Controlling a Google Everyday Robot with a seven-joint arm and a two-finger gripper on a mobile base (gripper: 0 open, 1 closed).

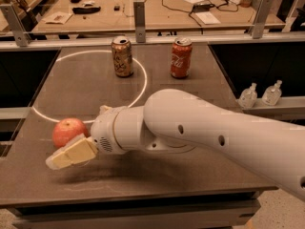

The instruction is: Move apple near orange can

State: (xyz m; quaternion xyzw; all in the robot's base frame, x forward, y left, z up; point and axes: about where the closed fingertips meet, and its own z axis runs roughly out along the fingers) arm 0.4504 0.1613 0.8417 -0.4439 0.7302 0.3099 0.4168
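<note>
The apple [66,129] is round and red-orange and sits on the dark table near the front left, just outside a white circle line. My gripper [71,152] is a cream-coloured piece at the end of the big white arm [200,132]. It lies low over the table, right in front of the apple, and overlaps the apple's lower front edge. The orange can [122,56] stands upright at the far side of the table, well apart from the apple. The arm hides the middle right of the table.
A red Coca-Cola can [181,57] stands upright to the right of the orange can. A white circle line [143,82] is marked on the table top [90,89]. A metal rail [152,41] runs behind the table. Two small clear bottles [259,94] stand on a ledge to the right.
</note>
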